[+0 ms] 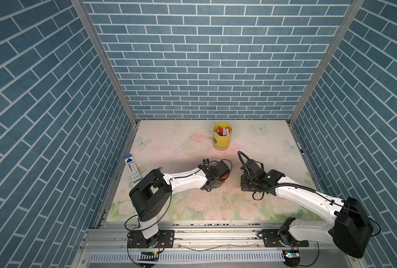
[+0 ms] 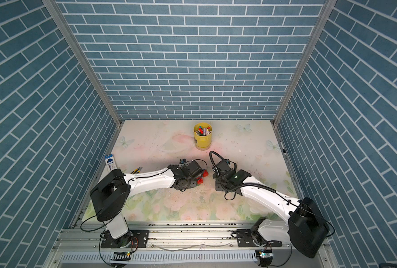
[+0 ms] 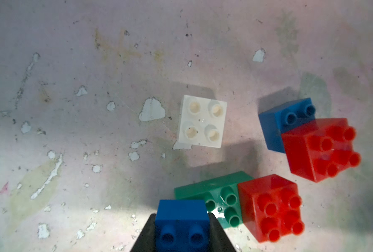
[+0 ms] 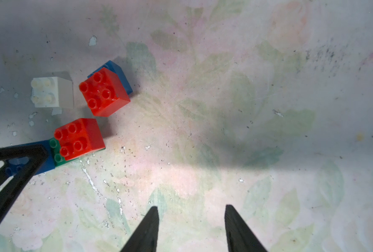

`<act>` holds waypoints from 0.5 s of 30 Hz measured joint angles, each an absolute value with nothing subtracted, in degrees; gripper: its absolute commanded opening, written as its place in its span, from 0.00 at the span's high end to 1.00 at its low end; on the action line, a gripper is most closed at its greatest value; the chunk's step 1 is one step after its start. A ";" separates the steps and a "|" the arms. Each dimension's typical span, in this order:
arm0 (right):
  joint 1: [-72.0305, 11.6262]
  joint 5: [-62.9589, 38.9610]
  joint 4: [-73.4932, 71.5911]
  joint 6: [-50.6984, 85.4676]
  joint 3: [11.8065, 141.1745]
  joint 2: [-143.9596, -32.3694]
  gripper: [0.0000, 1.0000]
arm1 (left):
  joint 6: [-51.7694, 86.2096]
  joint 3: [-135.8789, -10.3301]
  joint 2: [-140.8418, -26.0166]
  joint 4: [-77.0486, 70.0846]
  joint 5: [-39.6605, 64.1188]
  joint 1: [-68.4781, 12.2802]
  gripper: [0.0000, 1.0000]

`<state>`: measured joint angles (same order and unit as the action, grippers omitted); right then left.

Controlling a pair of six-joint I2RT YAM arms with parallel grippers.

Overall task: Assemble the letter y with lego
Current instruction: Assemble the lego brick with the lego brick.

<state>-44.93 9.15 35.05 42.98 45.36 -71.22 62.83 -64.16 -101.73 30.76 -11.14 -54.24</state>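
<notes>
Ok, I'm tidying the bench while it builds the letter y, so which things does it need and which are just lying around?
Needed:
- blue brick, shut in the left gripper
- green brick
- red brick on it
- other red brick, partly over a second blue brick
- white brick

Lying about:
- yellow cup of sticks
- blue-and-white packet
</notes>
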 measured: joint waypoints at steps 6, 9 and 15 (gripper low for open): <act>-44.82 9.45 35.33 42.98 45.36 -71.22 0.49 | 65.52 -64.71 -102.15 31.75 -11.38 -54.30 1.00; -44.82 9.69 35.40 42.98 45.36 -71.22 0.49 | 66.15 -66.26 -103.22 33.50 -11.44 -54.35 1.00; -44.66 10.07 35.44 42.98 45.36 -71.22 0.49 | 66.26 -68.51 -104.99 36.49 -11.40 -54.37 1.00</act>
<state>-44.66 10.07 35.44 42.98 45.36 -71.22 66.26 -68.51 -104.99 36.49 -11.40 -54.37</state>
